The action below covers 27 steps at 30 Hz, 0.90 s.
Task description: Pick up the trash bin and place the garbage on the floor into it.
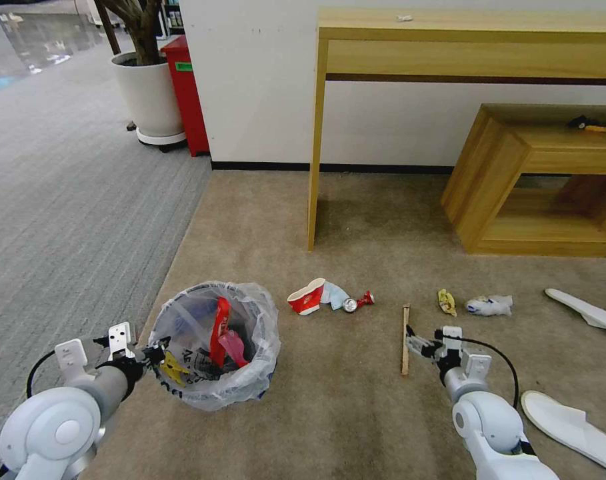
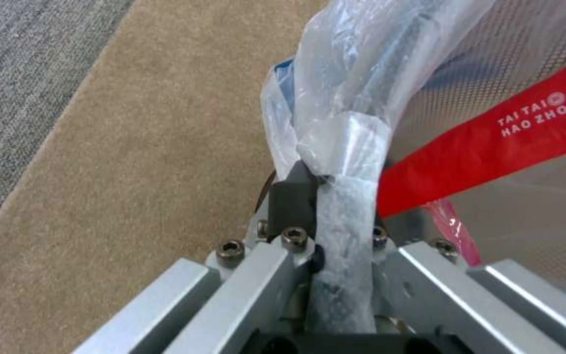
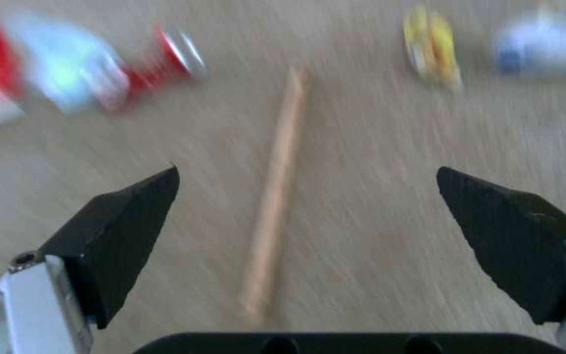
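While the left tool (image 1: 157, 353) is clamped on the bag-wrapped near-left rim of the bin (image 1: 213, 343), the right tool (image 1: 413, 341) hangs wide open and empty over a thin cardboard strip (image 1: 405, 339) on the floor (image 1: 356, 400). Stiff and light, the strip looks best pinched across its width. Farther off lie a red cup (image 1: 307, 297) and a crushed can (image 1: 357, 302). Inside the bin, a red wrapper (image 2: 493, 142) reads "TAI TAI HAO ZHOU".

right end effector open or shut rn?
Open. In the right wrist view the right end effector has its two fingers spread wide, the thin cardboard strip lying on the carpet between them, ungripped.
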Tool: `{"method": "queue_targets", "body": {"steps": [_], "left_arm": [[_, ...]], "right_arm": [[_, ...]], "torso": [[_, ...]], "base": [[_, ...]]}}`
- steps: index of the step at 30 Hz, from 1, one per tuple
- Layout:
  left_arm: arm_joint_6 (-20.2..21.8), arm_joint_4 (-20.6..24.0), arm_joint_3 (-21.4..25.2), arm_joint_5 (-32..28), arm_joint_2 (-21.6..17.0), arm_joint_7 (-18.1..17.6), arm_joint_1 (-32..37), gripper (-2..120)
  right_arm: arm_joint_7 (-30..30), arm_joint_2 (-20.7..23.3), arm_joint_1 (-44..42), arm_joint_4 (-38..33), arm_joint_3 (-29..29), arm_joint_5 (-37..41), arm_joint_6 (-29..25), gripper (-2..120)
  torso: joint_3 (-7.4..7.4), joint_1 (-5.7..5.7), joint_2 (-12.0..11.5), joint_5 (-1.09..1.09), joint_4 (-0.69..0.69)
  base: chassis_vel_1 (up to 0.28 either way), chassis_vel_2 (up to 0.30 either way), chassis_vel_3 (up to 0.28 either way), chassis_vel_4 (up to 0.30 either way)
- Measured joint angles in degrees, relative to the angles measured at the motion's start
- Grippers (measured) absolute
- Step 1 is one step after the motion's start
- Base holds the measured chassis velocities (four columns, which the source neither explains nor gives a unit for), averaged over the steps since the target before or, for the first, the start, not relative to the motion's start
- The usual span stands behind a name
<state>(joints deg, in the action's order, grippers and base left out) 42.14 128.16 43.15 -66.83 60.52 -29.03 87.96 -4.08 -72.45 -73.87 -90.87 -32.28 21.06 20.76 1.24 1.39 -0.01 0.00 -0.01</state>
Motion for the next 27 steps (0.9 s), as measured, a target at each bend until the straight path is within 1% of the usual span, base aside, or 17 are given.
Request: {"method": "queue_targets", "body": {"steps": [1,3,4,7,8,12,13,17,18,21,23,27], "left_arm": [[0.0,0.0,0.0,0.0,0.0,0.0,0.0,0],[0.0,0.5,0.0,0.1,0.1,-0.1,0.4,0],[0.0,0.5,0.0,0.1,0.1,-0.1,0.4,0],[0.0,1.0,0.1,0.6,0.2,-0.1,1.2,0],[0.0,1.0,0.1,0.6,0.2,-0.1,1.2,0],[0.0,1.1,0.1,1.0,0.2,-0.1,1.7,0],[0.0,1.1,0.1,1.0,0.2,-0.1,1.7,0],[0.0,1.3,-0.1,1.1,0.1,-0.1,1.8,0],[0.0,1.3,-0.1,1.1,0.1,-0.1,1.8,0],[0.0,1.2,-0.2,1.2,-0.1,-0.1,1.8,0],[0.0,1.2,-0.2,1.2,-0.2,-0.2,1.8,0],[0.0,1.1,0.1,1.2,-0.3,-0.2,1.7,0]], "right_arm": [[0.0,0.0,0.0,0.0,0.0,0.0,0.0,100],[1.4,0.2,2.0,5.3,0.2,-0.7,0.0,100],[1.4,0.2,2.0,5.3,0.2,-0.7,0.0,100],[2.1,-0.5,5.6,11.3,1.4,1.0,0.3,100],[2.1,-0.5,5.6,11.3,1.4,1.0,0.3,100],[3.7,-1.7,12.0,19.4,3.4,2.0,-0.4,100],[3.7,-1.7,12.0,19.4,3.4,2.0,-0.4,100],[3.5,-3.0,17.4,27.1,6.0,1.6,-0.2,100],[3.5,-3.0,17.4,27.1,6.0,1.6,-0.2,100],[3.0,-3.9,20.0,31.0,6.8,1.3,0.9,100],[3.0,-4.2,20.6,32.1,7.0,1.3,0.9,100],[3.1,-4.8,21.9,34.1,7.2,1.3,1.1,95]], "torso": [[0.00,0.00,0.0,0.00,0.00],[0.00,0.00,0.0,-0.01,0.00],[0.00,0.00,0.0,-0.01,0.00],[0.00,0.00,0.0,-0.02,-0.01],[0.00,0.00,0.0,-0.02,-0.01],[0.00,0.00,0.0,-0.02,0.02],[0.00,0.00,0.0,-0.02,0.02],[0.00,0.00,0.0,-0.02,0.01],[0.00,0.00,0.0,-0.02,0.01],[0.00,0.00,0.0,-0.03,0.01],[0.00,0.00,0.0,-0.03,0.01],[0.00,0.00,0.0,-0.04,0.01]], "base": [[0.000,0.000,0.000,0.000],[0.000,0.000,0.000,0.000],[0.000,0.000,0.000,0.000],[0.000,0.000,0.000,0.000],[0.000,0.000,0.000,0.000],[0.000,0.000,0.000,0.000],[0.000,0.000,0.000,0.000],[0.000,0.000,0.000,0.000],[0.000,0.000,0.000,0.000],[0.000,0.000,0.000,0.000],[0.000,0.000,0.000,0.000],[0.000,0.000,0.000,0.000]]}}
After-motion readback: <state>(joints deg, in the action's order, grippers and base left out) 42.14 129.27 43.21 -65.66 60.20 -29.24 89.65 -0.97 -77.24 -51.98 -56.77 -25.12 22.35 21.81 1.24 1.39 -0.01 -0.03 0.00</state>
